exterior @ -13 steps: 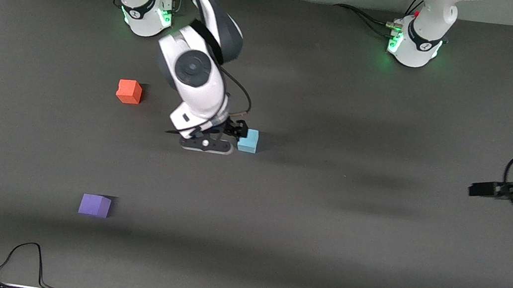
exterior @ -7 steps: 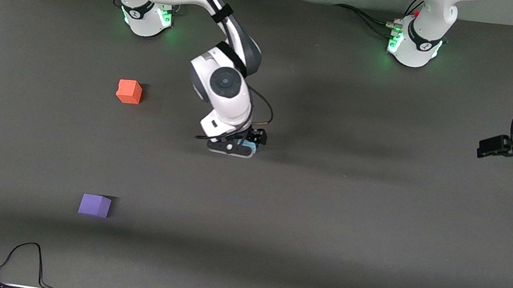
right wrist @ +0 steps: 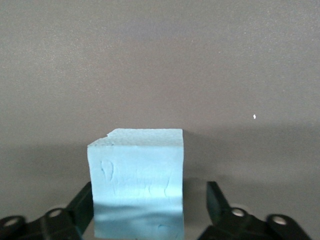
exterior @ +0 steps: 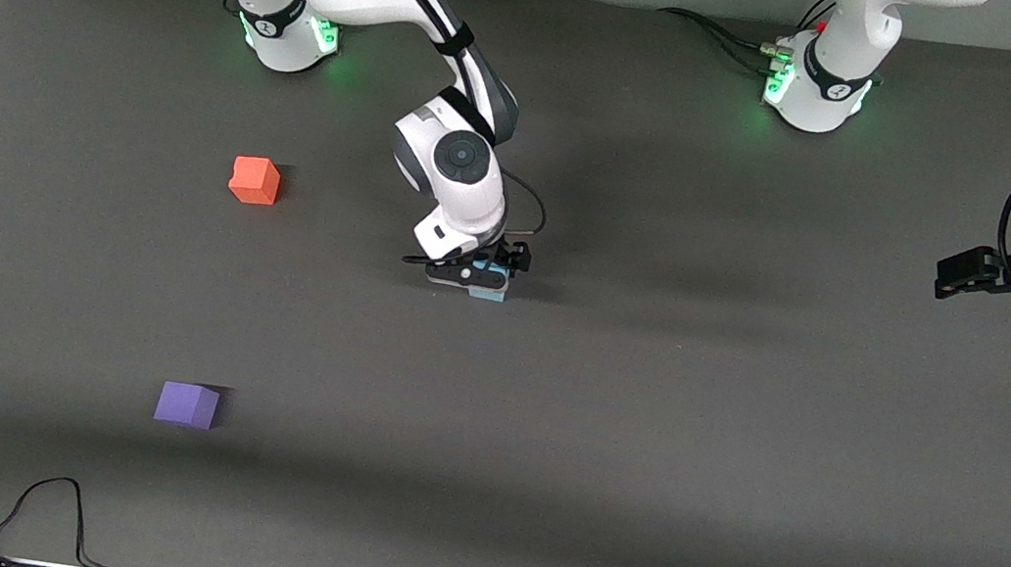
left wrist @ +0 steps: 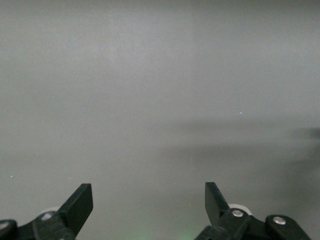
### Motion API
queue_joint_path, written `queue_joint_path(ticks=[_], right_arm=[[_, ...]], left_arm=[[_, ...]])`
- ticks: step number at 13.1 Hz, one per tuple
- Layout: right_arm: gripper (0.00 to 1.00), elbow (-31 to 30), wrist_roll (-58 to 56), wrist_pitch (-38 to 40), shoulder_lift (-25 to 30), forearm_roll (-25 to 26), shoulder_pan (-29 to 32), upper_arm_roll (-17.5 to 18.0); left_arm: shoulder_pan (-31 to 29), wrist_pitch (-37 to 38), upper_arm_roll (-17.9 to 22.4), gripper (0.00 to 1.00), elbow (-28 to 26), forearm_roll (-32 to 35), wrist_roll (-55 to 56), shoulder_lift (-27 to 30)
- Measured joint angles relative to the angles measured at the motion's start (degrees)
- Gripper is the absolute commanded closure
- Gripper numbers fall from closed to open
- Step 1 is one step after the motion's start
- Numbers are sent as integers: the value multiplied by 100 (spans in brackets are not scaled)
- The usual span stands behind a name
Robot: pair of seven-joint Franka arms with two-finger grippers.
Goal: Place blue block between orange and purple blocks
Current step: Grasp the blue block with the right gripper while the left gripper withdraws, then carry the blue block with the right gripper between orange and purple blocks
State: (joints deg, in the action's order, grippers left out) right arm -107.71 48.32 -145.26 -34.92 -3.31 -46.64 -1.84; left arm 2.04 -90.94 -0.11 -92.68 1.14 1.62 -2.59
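Nearest the camera's edge of the table (exterior: 633,499), toward the right arm's end, sat the purple block (exterior: 187,404). Farther in, about mid-table, the blue block (right wrist: 136,181) rested on the mat with the right gripper (exterior: 479,276) lowered around it, fingers spread, one finger close against a side face and a gap at the other, not yet pinching. Farther again, toward the right arm's end, stood the orange block (exterior: 254,180). The left gripper (left wrist: 148,204) waited with its fingers spread over bare mat at the left arm's edge.

The blue cube looked like light, soft foam with a dimpled, matte skin, so it would likely squash slightly but not slip; a grip on two opposite flat side faces, low and centred, seemed best.

A second earlier the right gripper had stood beside the cube; since then it had shifted over and come down around it. The left arm had drawn back toward its base.
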Motion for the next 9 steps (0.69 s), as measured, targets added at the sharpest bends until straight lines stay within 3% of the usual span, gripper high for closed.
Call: queue_joint_path(ticks=[1,5,9], right_arm=[[65,1,1,-1,1,0,0,-15],[65,62,1,38,103,0,8,-208],[65,142,-846,1542,1030,-2,76,-1043]], left_arm=[[0,5,6,0,17,0,0,0],[0,22,14,0,19,-4,-15,-6],[8,27,12,0,19,-9,-89,-6]])
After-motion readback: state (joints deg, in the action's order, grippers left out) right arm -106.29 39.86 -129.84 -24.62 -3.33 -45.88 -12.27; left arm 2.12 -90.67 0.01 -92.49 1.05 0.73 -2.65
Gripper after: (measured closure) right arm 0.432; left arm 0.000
